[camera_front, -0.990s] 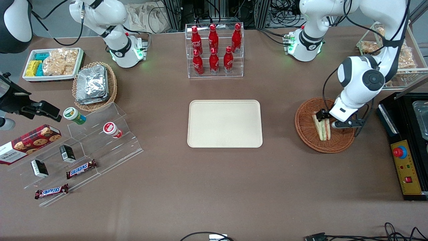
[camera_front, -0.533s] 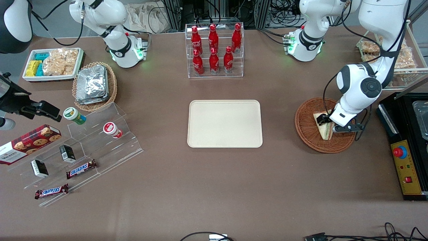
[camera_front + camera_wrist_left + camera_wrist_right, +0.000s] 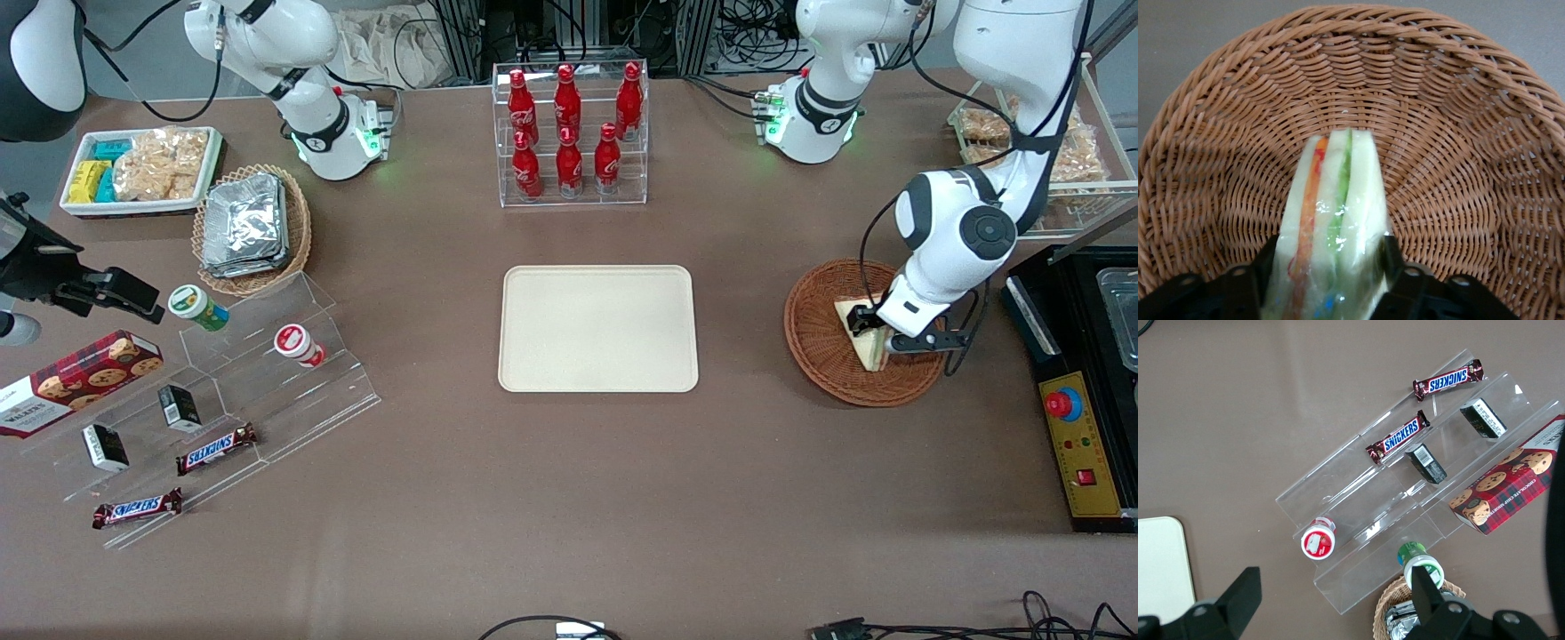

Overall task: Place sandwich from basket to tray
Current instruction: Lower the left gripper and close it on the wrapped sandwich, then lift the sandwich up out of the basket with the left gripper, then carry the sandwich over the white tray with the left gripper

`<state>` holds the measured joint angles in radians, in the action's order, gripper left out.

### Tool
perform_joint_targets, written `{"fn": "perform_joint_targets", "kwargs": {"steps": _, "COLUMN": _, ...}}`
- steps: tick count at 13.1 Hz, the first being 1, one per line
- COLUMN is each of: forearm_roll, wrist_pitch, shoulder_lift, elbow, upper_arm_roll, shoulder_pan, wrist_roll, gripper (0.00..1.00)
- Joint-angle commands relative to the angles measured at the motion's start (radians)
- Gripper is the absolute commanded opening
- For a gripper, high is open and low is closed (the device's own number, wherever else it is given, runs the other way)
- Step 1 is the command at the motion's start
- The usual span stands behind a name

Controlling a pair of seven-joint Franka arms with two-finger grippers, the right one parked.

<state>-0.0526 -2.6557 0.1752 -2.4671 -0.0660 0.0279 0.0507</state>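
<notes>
The sandwich (image 3: 1331, 227) sits in the basket (image 3: 822, 342), and the pincer (image 3: 1331, 280) is clenched on its wide end, one finger (image 3: 1245, 283) against each bread face. A second ago it stood on edge showing its filling; now it still stands on edge, filling upward, so the grasp looks secured and lifting comes next. The tray (image 3: 597, 328) lies bare mid-surface (image 3: 569, 498), well apart, toward the parked arm's end. Nearby stand a black control box (image 3: 1076, 427) and a bottle rack (image 3: 569, 133).

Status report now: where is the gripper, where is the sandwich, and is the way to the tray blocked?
Gripper shut on sandwich, inside basket. Tray bare. Nothing between basket and tray.
</notes>
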Motion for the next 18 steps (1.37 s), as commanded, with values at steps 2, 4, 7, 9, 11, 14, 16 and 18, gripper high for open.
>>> {"fn": "perform_joint_targets", "kwargs": {"steps": 2, "forearm_roll": 0.007, "wrist_pitch": 0.0, "shoulder_lift": -0.01, "elbow": 0.005, "upper_arm_roll": 0.0, "shoulder_pan": 0.009, "wrist_roll": 0.0, "gripper": 0.0}}
{"fn": "perform_joint_targets", "kwargs": {"steps": 4, "forearm_roll": 0.007, "wrist_pitch": 0.002, "shoulder_lift": -0.011, "elbow": 0.007, "upper_arm_roll": 0.0, "shoulder_pan": 0.01, "wrist_roll": 0.001, "gripper": 0.0}}
{"fn": "perform_joint_targets", "kwargs": {"steps": 7, "forearm_roll": 0.007, "wrist_pitch": 0.064, "shoulder_lift": -0.043, "elbow": 0.033, "upper_arm_roll": 0.006, "shoulder_pan": 0.018, "wrist_roll": 0.015, "gripper": 0.0}}
{"fn": "perform_joint_targets", "kwargs": {"steps": 9, "forearm_roll": 0.01, "wrist_pitch": 0.283, "shoulder_lift": -0.103, "elbow": 0.124, "upper_arm_roll": 0.026, "shoulder_pan": 0.02, "wrist_roll": 0.043, "gripper": 0.0}}
{"fn": "perform_joint_targets", "kwargs": {"steps": 11, "forearm_roll": 0.023, "wrist_pitch": 0.637, "shoulder_lift": -0.123, "elbow": 0.338, "upper_arm_roll": 0.052, "shoulder_pan": 0.02, "wrist_roll": 0.047, "gripper": 0.0}}
{"fn": "perform_joint_targets", "kwargs": {"steps": 14, "forearm_roll": 0.045, "wrist_pitch": 1.091, "shoulder_lift": -0.092, "elbow": 0.714, "upper_arm_roll": 0.093, "shoulder_pan": 0.02, "wrist_roll": 0.051, "gripper": 0.0}}
{"fn": "perform_joint_targets", "kwargs": {"steps": 16, "forearm_roll": 0.045, "wrist_pitch": 1.256, "shoulder_lift": -0.085, "elbow": 0.868, "upper_arm_roll": 0.124, "shoulder_pan": 0.02, "wrist_roll": 0.052, "gripper": 0.0}}
{"fn": "perform_joint_targets", "kwargs": {"steps": 18, "forearm_roll": 0.043, "wrist_pitch": 1.303, "shoulder_lift": -0.085, "elbow": 0.947, "upper_arm_roll": 0.155, "shoulder_pan": 0.02, "wrist_roll": 0.055, "gripper": 0.0}}
